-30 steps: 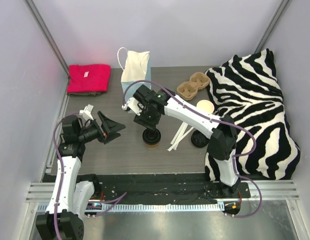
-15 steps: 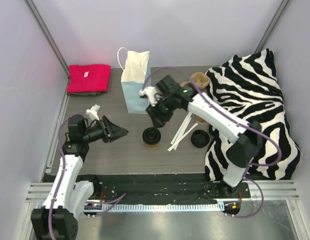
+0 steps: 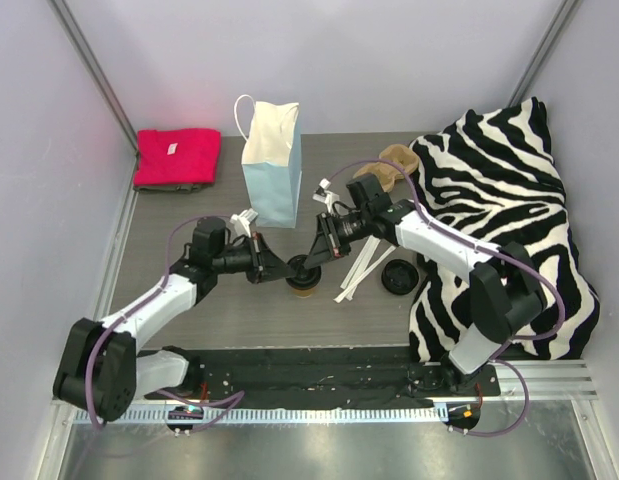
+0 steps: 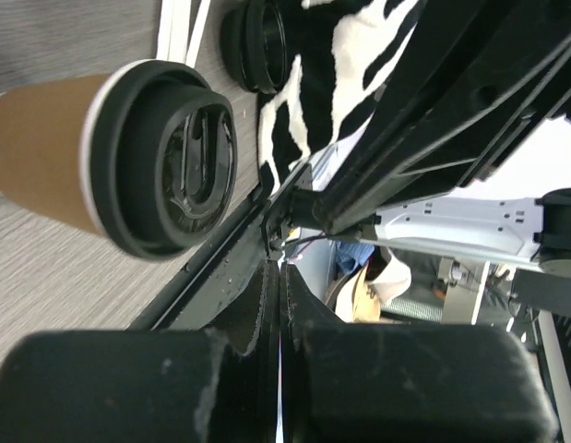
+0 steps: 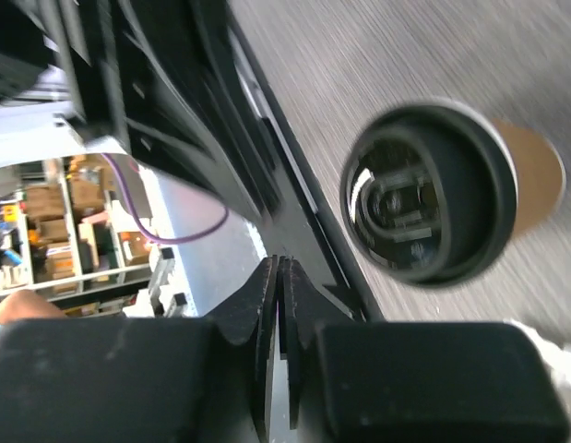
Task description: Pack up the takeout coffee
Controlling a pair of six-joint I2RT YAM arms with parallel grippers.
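The takeout coffee [image 3: 304,276] stands upright on the grey tabletop, a tan paper cup with a black lid. My left gripper [image 3: 279,271] is just left of it, shut with nothing between its fingers. My right gripper [image 3: 315,257] hangs just above and right of the cup, also shut and empty. In the left wrist view the coffee [image 4: 54,157] is up left of the shut left gripper [image 4: 279,277], apart from it. The right wrist view has the cup's lid [image 5: 425,194] to the right of the shut right gripper [image 5: 278,272].
A light blue paper bag [image 3: 272,170] stands upright behind the cup. A brown pulp carrier [image 3: 384,168] sits at the back right beside a zebra-striped cushion [image 3: 499,220]. White sticks [image 3: 365,264] and a loose black lid [image 3: 399,278] lie right of the cup. A red cloth [image 3: 176,157] is at the back left.
My left arm has swung right, up to the cup, and its gripper has gone from wide open to shut. The right gripper rose slightly, turned and shut.
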